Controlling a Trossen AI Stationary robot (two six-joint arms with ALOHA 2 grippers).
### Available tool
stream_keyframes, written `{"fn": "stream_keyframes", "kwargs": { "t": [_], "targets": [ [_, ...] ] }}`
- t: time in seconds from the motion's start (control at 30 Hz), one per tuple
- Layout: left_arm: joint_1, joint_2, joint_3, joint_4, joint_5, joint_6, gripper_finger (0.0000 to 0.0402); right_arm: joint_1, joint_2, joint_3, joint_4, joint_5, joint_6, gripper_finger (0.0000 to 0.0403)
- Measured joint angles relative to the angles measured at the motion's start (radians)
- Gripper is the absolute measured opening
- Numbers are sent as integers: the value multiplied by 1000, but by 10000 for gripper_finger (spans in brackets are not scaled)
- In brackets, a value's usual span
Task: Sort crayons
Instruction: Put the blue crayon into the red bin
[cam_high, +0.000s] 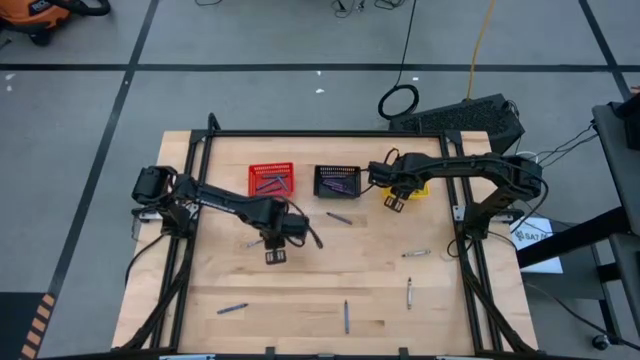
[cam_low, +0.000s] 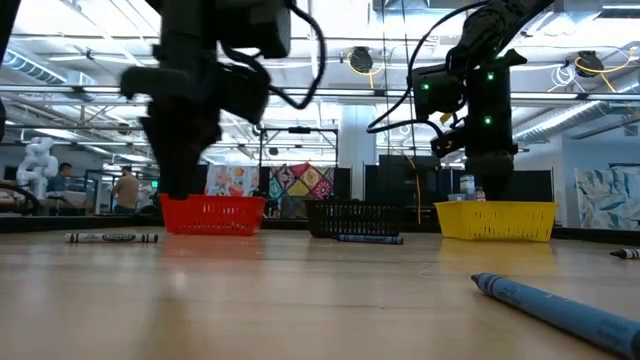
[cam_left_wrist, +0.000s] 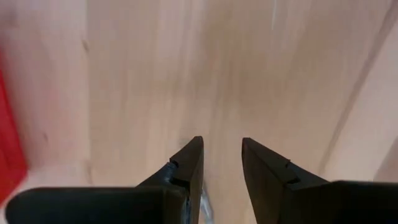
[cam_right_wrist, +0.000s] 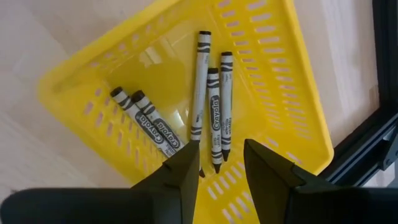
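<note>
Crayons: we see five grey crayons lying in the yellow basket, more in the red basket and the black basket, and loose ones in front of the black basket.
Nearest loose crayon: one crayon lies just in front of the black basket, its long axis slightly slanted against the basket's front wall; others lie farther out toward the table's front edge.
Left gripper: the left gripper hangs over the table in front of the red basket, its fingers parted and empty; a crayon on the table shows between them.
Right gripper: the right gripper hovers over the yellow basket, jaws apart, holding nothing.
Key relation: we judge the left gripper nearer that loose crayon, which lies from it toward the black basket; the jaws would need to close across the crayon's long axis.
</note>
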Motion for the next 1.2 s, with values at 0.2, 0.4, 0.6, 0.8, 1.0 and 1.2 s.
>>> {"fn": "stream_keyframes", "kwargs": {
  "t": [0.2, 0.4, 0.6, 0.8, 1.0, 1.2],
  "targets": [
    [-114, 0, 0, -59, -4, -127, 105, -16, 0, 0, 0, -2, 50, 114],
    [-248, -17, 0, -69, -5, -323, 105, -16, 0, 0, 1, -2, 52, 114],
    [-407, -21, -1, -73, -7, -547, 105, -16, 0, 0, 3, -2, 52, 114],
    [-548, -21, -1, -71, -21, -744, 105, -16, 1, 0, 4, -3, 53, 114],
    [-665, -21, -7, -24, -38, -767, 105, -16, 1, 0, 4, -3, 81, 114],
    [-734, -20, -29, 44, -57, -873, 105, -16, 1, 0, 3, -3, 102, 114]
  ]
}}
